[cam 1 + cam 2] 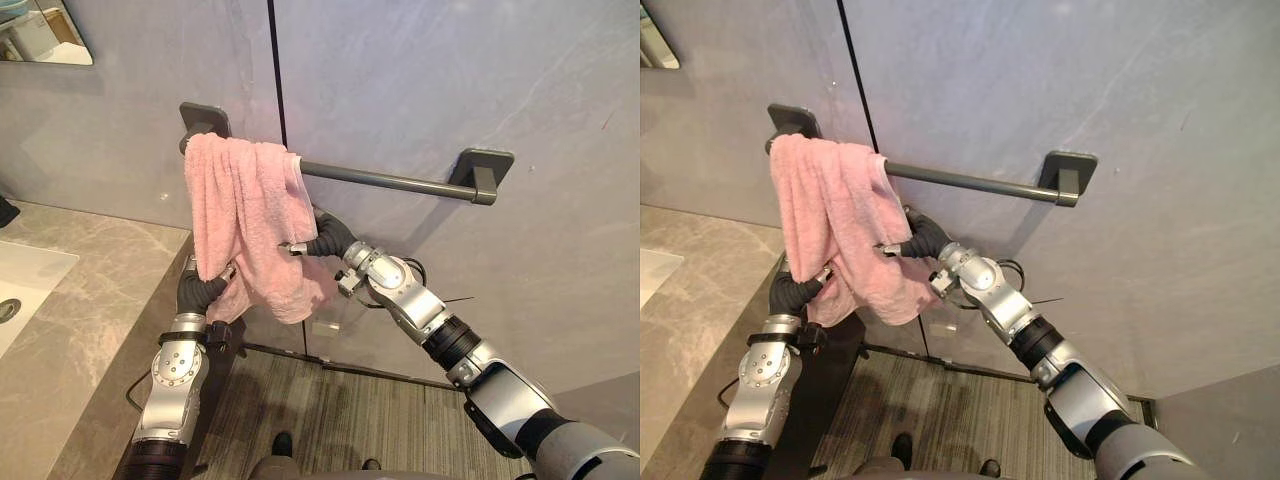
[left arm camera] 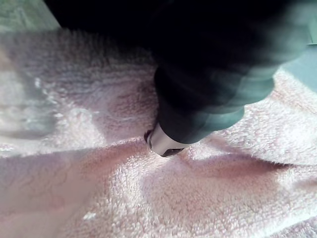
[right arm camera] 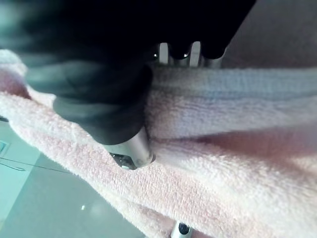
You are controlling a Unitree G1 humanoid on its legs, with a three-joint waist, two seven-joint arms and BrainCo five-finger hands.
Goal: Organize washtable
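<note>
The pink towel (image 1: 245, 215) hangs bunched over the left end of the dark towel bar (image 1: 390, 180), hiding that end and part of its left wall bracket (image 1: 203, 117). The rest of the bar runs bare to the right bracket (image 1: 482, 165). The cloth hangs in uneven folds, its lowest corner on the right side, and it sits just past the right edge of the desk (image 1: 90, 300), not on it. The left robot hand (image 1: 205, 288) is pushed up into the towel's lower left edge. Past its dark ribbed cover it is sunk in the pile, and the left wrist view shows one silver stub pressed into the cloth, which the hand grips. The right robot hand (image 1: 325, 240) meets the towel's right side about halfway down. In the right wrist view its fingers (image 3: 194, 53) pass behind a thick fold while the thumb (image 3: 133, 146) presses into the front, so the fold is pinched between them; one dark tip peeks out under the cloth's lower edge. On the desk, a white sink (image 1: 20, 290) is cut off at the left edge, and a mirror (image 1: 40, 30) shows only its corner. Striped flooring (image 1: 330, 420) lies below the bar.
</note>
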